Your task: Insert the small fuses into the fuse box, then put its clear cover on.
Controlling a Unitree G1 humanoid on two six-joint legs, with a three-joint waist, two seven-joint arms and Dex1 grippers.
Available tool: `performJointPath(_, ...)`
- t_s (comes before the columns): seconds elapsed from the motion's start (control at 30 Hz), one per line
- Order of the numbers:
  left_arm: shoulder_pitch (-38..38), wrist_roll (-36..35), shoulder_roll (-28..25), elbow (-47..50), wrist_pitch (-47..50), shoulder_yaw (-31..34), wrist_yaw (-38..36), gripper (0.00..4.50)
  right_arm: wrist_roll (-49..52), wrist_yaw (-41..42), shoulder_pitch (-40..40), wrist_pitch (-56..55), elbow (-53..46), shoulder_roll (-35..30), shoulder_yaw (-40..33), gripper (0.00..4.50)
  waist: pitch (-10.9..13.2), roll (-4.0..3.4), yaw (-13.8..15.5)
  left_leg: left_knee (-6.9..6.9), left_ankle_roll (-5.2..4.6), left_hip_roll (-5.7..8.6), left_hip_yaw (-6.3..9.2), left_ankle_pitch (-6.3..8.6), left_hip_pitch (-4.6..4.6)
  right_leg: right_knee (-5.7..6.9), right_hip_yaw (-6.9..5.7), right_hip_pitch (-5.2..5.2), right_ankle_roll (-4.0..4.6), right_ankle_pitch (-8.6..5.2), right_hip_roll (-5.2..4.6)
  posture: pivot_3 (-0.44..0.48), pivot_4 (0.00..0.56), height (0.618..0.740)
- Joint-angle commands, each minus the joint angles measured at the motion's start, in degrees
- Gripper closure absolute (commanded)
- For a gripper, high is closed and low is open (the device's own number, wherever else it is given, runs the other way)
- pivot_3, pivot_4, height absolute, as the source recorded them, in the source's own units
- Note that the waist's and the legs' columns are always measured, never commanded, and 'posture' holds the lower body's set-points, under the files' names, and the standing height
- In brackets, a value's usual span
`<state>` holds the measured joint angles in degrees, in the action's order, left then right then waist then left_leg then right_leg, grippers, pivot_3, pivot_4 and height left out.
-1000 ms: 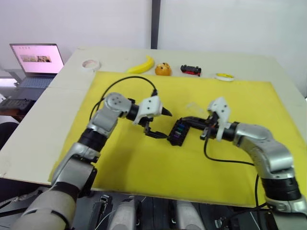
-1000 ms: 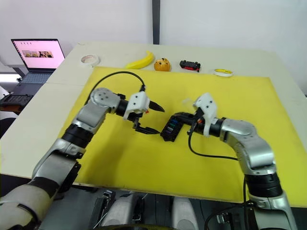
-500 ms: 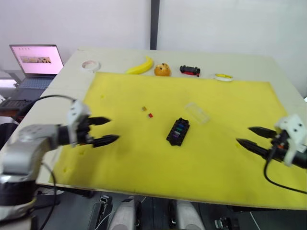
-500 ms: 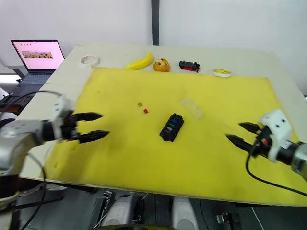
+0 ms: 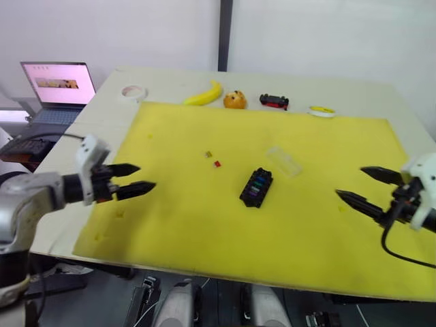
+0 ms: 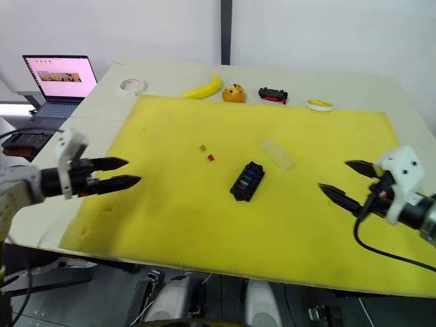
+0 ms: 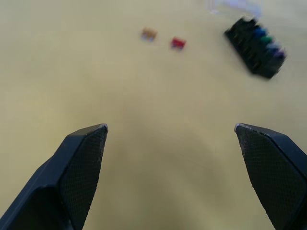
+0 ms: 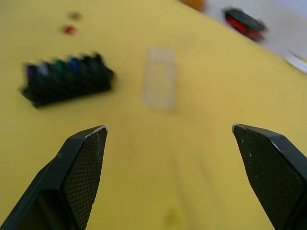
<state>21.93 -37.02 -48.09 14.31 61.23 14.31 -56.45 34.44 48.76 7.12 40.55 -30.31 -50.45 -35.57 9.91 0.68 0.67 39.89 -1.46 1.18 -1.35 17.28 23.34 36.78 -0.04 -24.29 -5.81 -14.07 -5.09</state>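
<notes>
2 loose small fuses (image 5: 213, 159) lie beyond the fuse box (image 5: 256, 188), nearer the left gripper (image 5: 133, 180); both grippers' fingers spread, empty.

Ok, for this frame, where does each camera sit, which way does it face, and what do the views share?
Left eye: on the head, looking forward and down over the yellow mat; left claw and right claw both show, open.
Right eye: the stereo twin, same scene.
Left wrist: looks along its own fingers toward the fuse box and two loose fuses.
Right wrist: looks along its own fingers at the fuse box and clear cover.
Shared: both wrist views show the fuse box.
</notes>
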Motion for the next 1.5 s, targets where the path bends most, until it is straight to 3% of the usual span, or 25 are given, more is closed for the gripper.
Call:
performJointPath(0.03, 13.9, -7.6, 7.3, -4.7, 20.2, 1.9, 7.9, 0.0, 4.2, -3.3, -4.9, 2.5, -6.4, 0.9, 6.7, 0.07, 0.0, 0.02, 0.0, 0.0, -0.01, 0.01, 0.0, 0.01, 0.01, 0.02, -0.01, -0.03, -0.02, 0.01, 0.03, 0.0, 0.15, 0.74)
performJointPath(0.1, 20.0, -7.1, 12.7, -10.8, 28.5, 4.2, 13.0, 0.0, 5.1, -5.7, -8.2, 3.9, -8.5, 1.9, 11.3, 0.07, 0.0, 0.03, -0.1, 0.07, 0.0, 0.02, 0.03, -0.02, 0.05, 0.06, -0.12, -0.04, -0.04, 0.02, 0.14, 0.0, 0.15, 0.74)
performJointPath(0.17, 22.9, -8.1, 16.6, -16.9, 31.0, 5.8, 18.2, 0.0, 5.7, -8.1, -11.3, 5.3, -10.0, 3.2, 15.5, 0.07, 0.0, 0.01, -0.5, 0.07, -0.01, 0.08, -0.01, -0.02, -0.02, 0.18, -0.08, -0.04, -0.09, -0.02, 0.31, 0.0, 0.15, 0.74)
performJointPath(0.37, 25.9, -16.6, 23.1, -28.2, 31.3, 7.3, 30.6, 0.0, 6.6, -12.7, -16.6, 6.9, -10.8, 6.7, 22.6, 0.07, 0.0, 0.1, -0.9, 0.07, 0.05, 0.05, 0.0, -0.06, 0.01, 0.25, -0.03, -0.13, -0.13, -0.05, 0.31, 0.0, 0.15, 0.74)
performJointPath(0.63, 29.3, -16.3, 32.0, -37.4, 31.3, 16.5, 42.0, 0.0, 3.5, -16.4, -18.6, 5.5, -9.6, 9.7, 28.7, 0.07, 0.0, 0.1, -0.1, 0.07, 0.11, 0.14, -0.02, -0.09, 0.02, 0.25, -0.04, -0.15, -0.13, -0.05, 0.11, 0.0, 0.15, 0.74)
performJointPath(1.0, 29.4, -11.9, 39.8, -44.1, 23.8, 22.1, 47.8, 0.0, 0.5, -20.3, -19.5, 5.0, -8.5, 13.8, 31.3, 0.07, 0.0, 0.11, 0.0, 0.05, 0.38, 0.17, -0.02, -0.24, 0.03, 0.24, -0.04, -0.16, -0.13, -0.05, 0.11, 0.0, 0.15, 0.74)
performJointPath(1.5, 29.2, -11.5, 43.3, -48.2, 16.6, 20.4, 46.5, 0.0, -0.2, -21.9, -18.3, 5.6, -8.8, 13.9, 30.6, 0.07, 0.0, 0.11, 0.2, 0.04, 0.15, 0.22, -0.01, -0.11, 0.02, 0.24, -0.07, -0.13, -0.12, -0.04, 0.07, 0.0, 0.15, 0.74)
